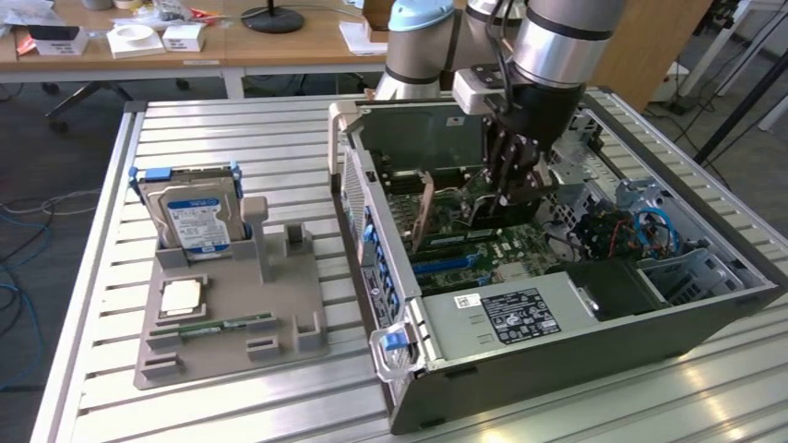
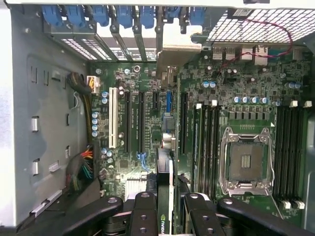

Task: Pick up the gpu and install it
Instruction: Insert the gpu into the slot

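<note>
**Wrist view: gripper (image 2: 170,204) is clamping the gpu (image 2: 166,172) inside the case**

The gpu is standing on edge between the black fingers (image 2: 145,211), whose jaws are pressing on its two faces. It is hanging over the motherboard's (image 2: 138,128) long slots; I cannot tell whether it is touching them. In the exterior view the gpu (image 1: 499,212) is sitting toward eleven o'clock within the case (image 1: 555,369). At nine o'clock from the case, a hard drive (image 1: 197,221) is standing in a grey holder (image 1: 253,291).

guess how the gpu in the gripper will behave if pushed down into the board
Probably stiff: the gpu stands edge-on and straight in the gripper. Likely fragile, being a thin card. It could pivot in the grip, since only one edge is clamped.
</note>
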`<control>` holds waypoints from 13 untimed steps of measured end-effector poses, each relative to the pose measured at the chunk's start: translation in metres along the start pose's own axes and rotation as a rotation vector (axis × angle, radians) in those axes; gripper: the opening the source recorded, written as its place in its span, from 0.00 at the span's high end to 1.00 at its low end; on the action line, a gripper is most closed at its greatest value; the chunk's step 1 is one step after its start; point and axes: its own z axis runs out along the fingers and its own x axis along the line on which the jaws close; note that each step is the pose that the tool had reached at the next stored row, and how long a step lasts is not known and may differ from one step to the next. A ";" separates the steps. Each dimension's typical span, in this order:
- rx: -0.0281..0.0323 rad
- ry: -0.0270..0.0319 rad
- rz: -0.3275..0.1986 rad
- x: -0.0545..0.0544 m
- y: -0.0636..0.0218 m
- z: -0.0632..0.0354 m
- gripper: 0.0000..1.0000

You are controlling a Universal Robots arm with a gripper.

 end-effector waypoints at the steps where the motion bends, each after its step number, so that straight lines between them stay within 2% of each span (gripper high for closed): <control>1: 0.0000 0.0000 0.000 0.000 0.0002 0.0018 0.74; 5: 0.0001 -0.0007 -0.003 0.000 0.0010 0.0079 0.74; 13: 0.0004 -0.0011 -0.003 0.000 0.0052 0.0097 0.74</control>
